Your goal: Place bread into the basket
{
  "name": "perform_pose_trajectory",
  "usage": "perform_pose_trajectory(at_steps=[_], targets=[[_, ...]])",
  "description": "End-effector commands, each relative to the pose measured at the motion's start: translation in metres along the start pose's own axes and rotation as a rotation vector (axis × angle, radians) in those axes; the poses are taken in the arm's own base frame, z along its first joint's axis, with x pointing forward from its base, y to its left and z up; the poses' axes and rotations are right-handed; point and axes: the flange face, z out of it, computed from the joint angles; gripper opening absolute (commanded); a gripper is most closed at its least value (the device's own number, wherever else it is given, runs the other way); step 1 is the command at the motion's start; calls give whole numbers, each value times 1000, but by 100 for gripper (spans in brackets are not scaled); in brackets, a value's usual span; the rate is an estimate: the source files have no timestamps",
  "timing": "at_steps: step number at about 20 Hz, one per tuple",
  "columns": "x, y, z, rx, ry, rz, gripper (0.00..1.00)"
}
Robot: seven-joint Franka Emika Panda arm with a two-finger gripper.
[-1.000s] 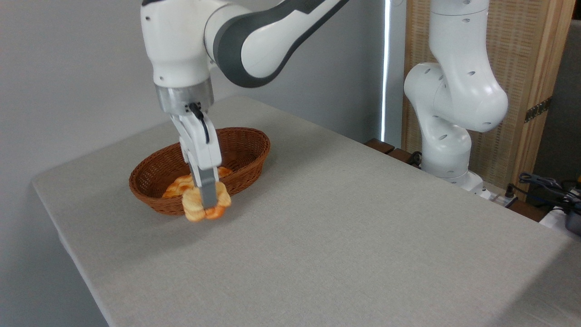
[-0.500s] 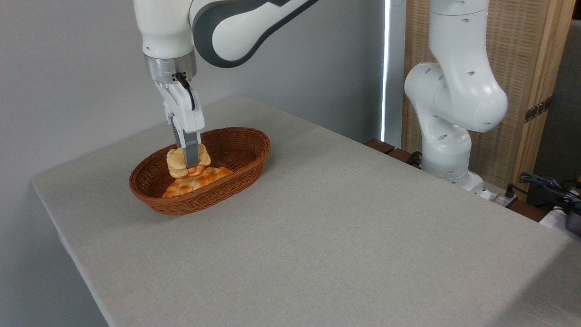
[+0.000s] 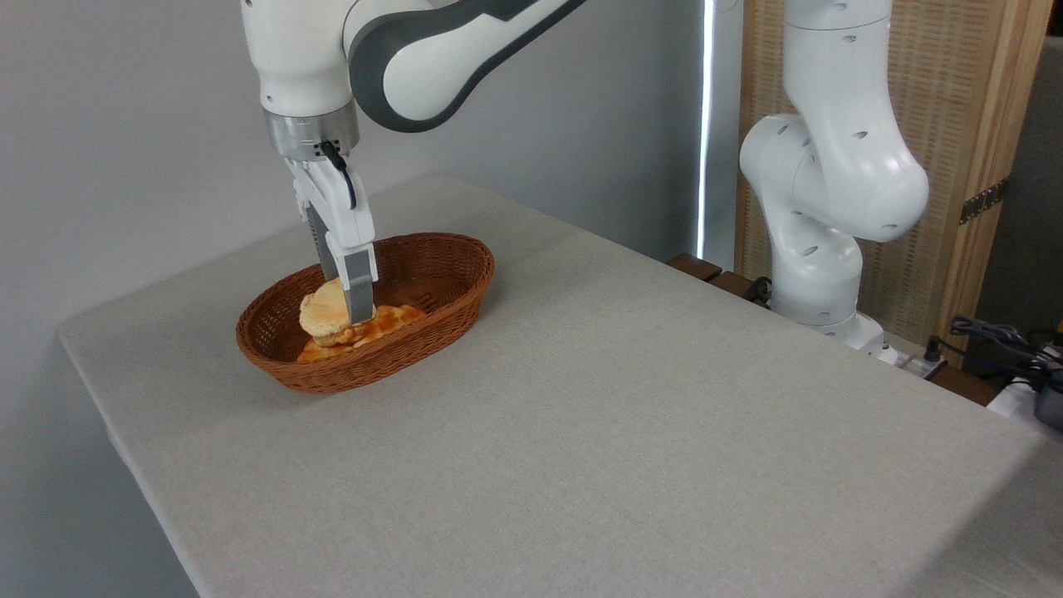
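— Reddish-brown wicker is where you want to look: the basket sits on the left part of your grey cloth-covered table, towards the far corner.

— And the bread?

— Your bread, the small pale-yellow bun, is inside the basket, within the rim, on the left-hand half. It rests on top of the golden-orange braided loaf that lies along the basket floor (only the loaf's right end and a strip of its lower edge show past the bun).

— What is my gripper doing?

— Your gripper points almost straight down into the basket. The near grey finger lies across the bun's right side, and its tip reaches down to about where bun and loaf meet. The other finger is behind it from this angle, mostly hidden. The bun appears to sit between them, but the fingers are no longer clamped on the bread: they are opening to let it go.

— Anything else on the table?

— The rest of the cloth you can see carries nothing but the arm's soft shadow near the basket. The arm's white base column stands off the table's far right edge, in front of a woven wooden screen. Some dark cables lie at the right border.
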Motion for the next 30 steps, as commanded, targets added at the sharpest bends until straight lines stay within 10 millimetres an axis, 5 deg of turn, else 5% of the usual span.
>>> perform_pose_trajectory(at_steps=[1, 8, 18, 21, 30], targets=[[-5, -12, -10, 19, 25, -29, 100], [-53, -89, -50, 81, 71, -176, 100], [-61, -99, -61, 96, 83, -199, 100], [-79, -118, -66, 109, 82, -244, 100], [-93, -131, -59, 190, -36, -206, 100]])
